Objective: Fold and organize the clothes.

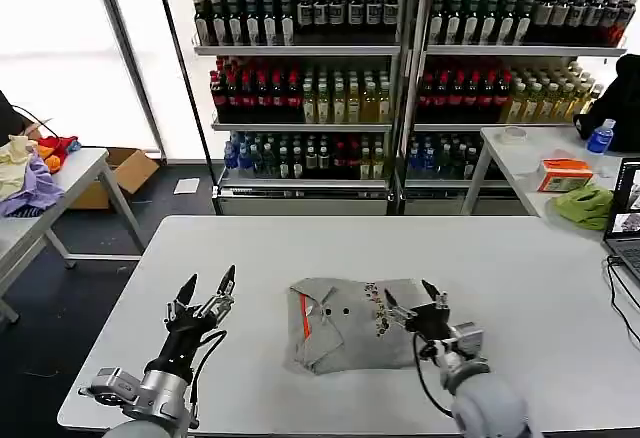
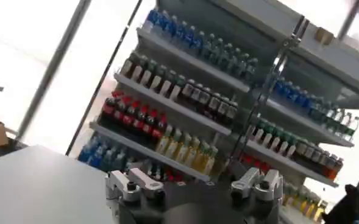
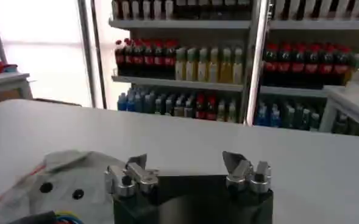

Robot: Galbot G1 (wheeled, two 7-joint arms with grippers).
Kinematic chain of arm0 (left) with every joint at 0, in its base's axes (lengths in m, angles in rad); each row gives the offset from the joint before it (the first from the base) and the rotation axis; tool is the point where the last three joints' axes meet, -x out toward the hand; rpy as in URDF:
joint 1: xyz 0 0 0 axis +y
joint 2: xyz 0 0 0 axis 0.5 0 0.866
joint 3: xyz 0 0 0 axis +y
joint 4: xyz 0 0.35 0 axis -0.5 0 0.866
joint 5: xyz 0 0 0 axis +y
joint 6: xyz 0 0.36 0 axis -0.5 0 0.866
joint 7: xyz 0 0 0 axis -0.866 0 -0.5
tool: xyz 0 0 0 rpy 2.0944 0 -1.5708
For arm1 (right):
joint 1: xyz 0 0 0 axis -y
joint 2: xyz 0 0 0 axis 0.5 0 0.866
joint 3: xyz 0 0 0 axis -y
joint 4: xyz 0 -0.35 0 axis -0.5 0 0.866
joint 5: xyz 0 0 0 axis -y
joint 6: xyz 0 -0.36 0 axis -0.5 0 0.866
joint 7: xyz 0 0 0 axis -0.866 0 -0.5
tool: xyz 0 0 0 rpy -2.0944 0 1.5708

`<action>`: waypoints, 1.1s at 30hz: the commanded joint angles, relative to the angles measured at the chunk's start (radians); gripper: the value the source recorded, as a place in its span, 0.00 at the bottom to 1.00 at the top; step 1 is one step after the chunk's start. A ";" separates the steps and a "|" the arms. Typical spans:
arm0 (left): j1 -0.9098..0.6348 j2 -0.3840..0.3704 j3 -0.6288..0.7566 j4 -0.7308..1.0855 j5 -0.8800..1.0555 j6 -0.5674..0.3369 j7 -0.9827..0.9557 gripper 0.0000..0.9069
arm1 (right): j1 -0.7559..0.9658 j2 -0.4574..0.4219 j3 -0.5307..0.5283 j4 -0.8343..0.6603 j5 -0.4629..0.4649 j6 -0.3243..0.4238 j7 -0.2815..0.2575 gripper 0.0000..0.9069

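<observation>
- The left claw [image 1: 208,286] hangs over the near part of the white bench [image 1: 520,268], well to the left of the folded shirt [image 1: 345,336], its fingers spread wide and pointing level toward the shelves with nothing between them.
- The right claw [image 1: 410,301] sits at the shirt's right edge, over the multicoloured chest print [image 1: 378,315], its fingers parted and gripping nothing.
- The light grey shirt lies folded into a compact bundle near the middle of the bench's front half, its orange-red collar lining [image 1: 303,316] showing on the left side.
- Beyond the shirt the bench top lies bare.
- Behind the bench stand shelves of bottled drinks [image 1: 300,98].
</observation>
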 commanded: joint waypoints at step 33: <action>0.047 0.033 -0.032 0.048 0.098 -0.037 0.043 1.00 | -0.330 -0.046 0.518 -0.004 0.300 0.488 -0.268 1.00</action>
